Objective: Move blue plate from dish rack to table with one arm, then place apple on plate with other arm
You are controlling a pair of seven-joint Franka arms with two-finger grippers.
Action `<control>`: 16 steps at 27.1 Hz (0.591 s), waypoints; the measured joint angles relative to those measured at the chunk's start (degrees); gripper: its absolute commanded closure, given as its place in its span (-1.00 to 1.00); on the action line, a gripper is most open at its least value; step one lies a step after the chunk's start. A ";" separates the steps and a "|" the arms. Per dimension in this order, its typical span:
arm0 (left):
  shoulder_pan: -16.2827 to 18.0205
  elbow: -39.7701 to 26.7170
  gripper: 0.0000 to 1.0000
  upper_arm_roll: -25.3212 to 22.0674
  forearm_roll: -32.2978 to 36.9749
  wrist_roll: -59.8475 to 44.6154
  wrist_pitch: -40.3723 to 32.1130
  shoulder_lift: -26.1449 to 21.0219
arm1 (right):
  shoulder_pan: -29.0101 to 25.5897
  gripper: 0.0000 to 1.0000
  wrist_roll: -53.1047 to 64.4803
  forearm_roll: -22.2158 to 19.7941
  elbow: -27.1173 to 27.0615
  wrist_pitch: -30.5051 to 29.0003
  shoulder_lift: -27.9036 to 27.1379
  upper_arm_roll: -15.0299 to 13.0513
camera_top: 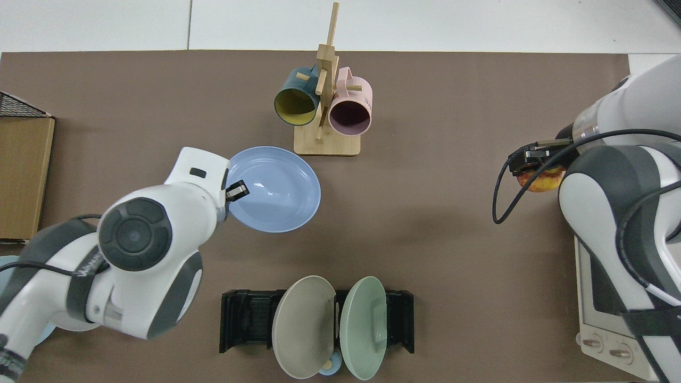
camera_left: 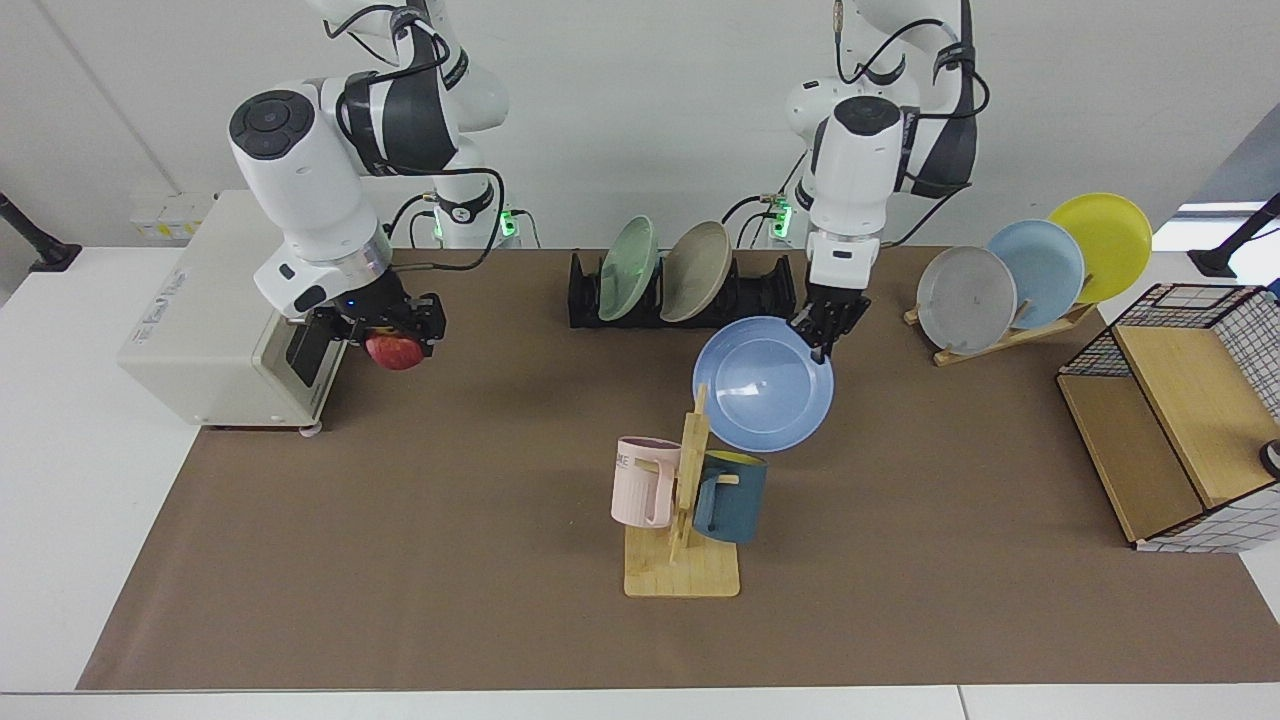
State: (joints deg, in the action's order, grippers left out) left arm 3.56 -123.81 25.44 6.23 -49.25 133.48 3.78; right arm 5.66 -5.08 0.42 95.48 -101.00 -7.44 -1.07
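I have the left gripper point(camera_left: 826, 330) pinched on the rim of the blue plate point(camera_left: 763, 385), which hangs below it over the worktop point(camera_left: 480, 500), near the mug stand point(camera_left: 684, 500) (rack point(camera_left: 680, 290) behind). My right gripper point(camera_left: 385, 325) clasps the apple point(camera_left: 395, 350), raised beside the white box point(camera_left: 215, 320).

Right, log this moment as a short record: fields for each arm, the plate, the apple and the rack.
left claw: shut on the blue plate's rim, between the dish rack and the mug stand
blue plate: out of the rack, held over the table; contact with the mat cannot be told
right claw: shut on the apple, held in front of the white appliance
apple: off the table, not yet on the plate
dish rack: holds a green plate and a beige plate
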 measured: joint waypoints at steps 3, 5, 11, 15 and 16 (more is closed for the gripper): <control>-2.02 -3.38 1.00 0.17 -0.04 -0.12 5.96 -1.69 | 0.00 1.00 0.00 0.00 0.10 -0.10 0.00 0.00; -2.74 -5.06 1.00 0.22 -0.04 -0.11 8.66 -2.53 | 0.01 1.00 0.00 0.00 0.23 -0.10 0.00 0.01; -3.75 -8.56 1.00 0.28 -0.04 -0.08 16.24 -3.54 | 0.90 1.00 -0.44 0.04 1.30 -0.11 0.04 0.09; -4.29 -10.74 1.00 0.32 -0.04 0.16 19.79 -4.14 | 2.41 1.00 -3.19 0.04 1.92 -0.21 0.10 0.18; -4.58 -11.06 1.00 0.33 -0.04 0.20 20.33 -4.40 | 2.87 1.00 -3.89 0.04 2.05 -0.33 0.11 0.22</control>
State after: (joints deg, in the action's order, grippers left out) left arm -1.02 -134.87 25.77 6.19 -49.05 153.81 -0.62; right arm 8.53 -8.98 0.46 97.53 -101.32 -7.33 -0.85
